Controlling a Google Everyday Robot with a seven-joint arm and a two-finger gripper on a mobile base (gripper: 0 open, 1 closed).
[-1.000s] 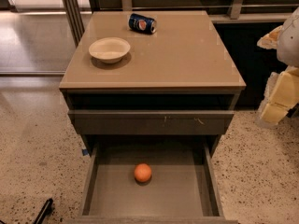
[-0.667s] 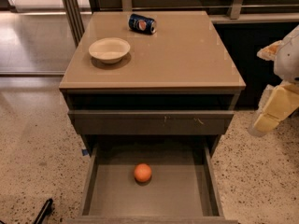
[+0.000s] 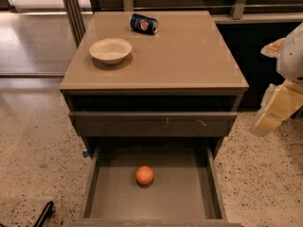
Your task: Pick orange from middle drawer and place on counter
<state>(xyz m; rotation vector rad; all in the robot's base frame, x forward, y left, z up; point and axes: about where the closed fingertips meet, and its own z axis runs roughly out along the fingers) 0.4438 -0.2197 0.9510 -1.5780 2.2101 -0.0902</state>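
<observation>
Pale yellow hand (image 3: 272, 115) hangs at three o'clock off the glossy tan square bench (image 3: 189, 56), its grip wide open, while the small round orange fruit (image 3: 144, 175) rests at six o'clock inside the open grey-brown middle drawer (image 3: 182, 197).

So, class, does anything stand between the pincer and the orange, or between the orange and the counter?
Nothing covers the orange in the open drawer. The pincer hangs right of the cabinet, so the drawer's right wall lies between. On the counter, only a bowl and can sit, back left.
</observation>
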